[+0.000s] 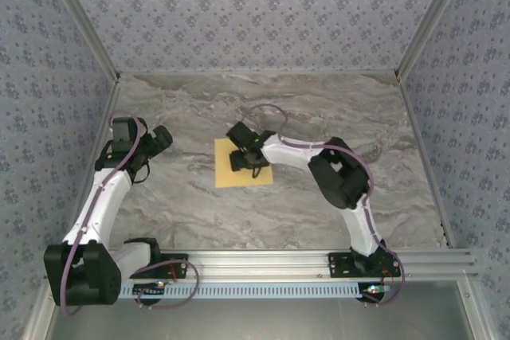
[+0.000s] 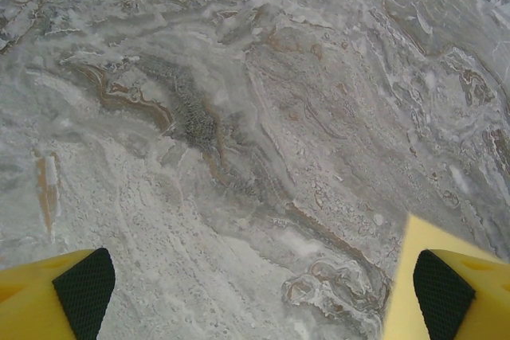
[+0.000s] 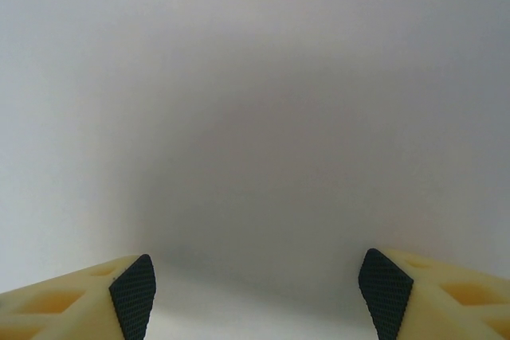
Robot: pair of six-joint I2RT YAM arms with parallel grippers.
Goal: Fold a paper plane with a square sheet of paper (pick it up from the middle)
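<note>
Right end effector (image 3: 259, 292): in the right wrist view its two yellow fingers with black pads (image 3: 134, 294) are standing apart, with nothing sitting between them.
Surface ahead of the right end effector: a plain, pale, featureless sheet is lying just beyond the pads, its colour washing out to grey-white in that close view.
Right end effector from above (image 1: 252, 161): it is pointing down over the paper, and whether the tips are touching the sheet cannot be told.
Square sheet of paper (image 1: 225, 171): mustard yellow, it is lying flat on the counter directly beneath the right end effector, its edges showing on all sides of the black wrist.
Left end effector (image 2: 259, 296): its fingers are spreading wide at the bottom corners of the left wrist view, black pads (image 2: 84, 288) facing inward, gripping nothing.
Ground below the left end effector: bare grey-brown marbled counter (image 2: 239, 117) is stretching ahead of the fingers.
Left end effector from above (image 1: 159, 140): it is hanging well apart from the paper, which is lying off to its right.
Counter (image 1: 335, 109): a marble-patterned top is carrying the sheet near its middle.
Surroundings: floral-patterned walls (image 1: 255, 5) are enclosing the counter on three sides, and a metal rail (image 1: 279, 259) is running behind both end effectors, where the arm bases are sitting.
</note>
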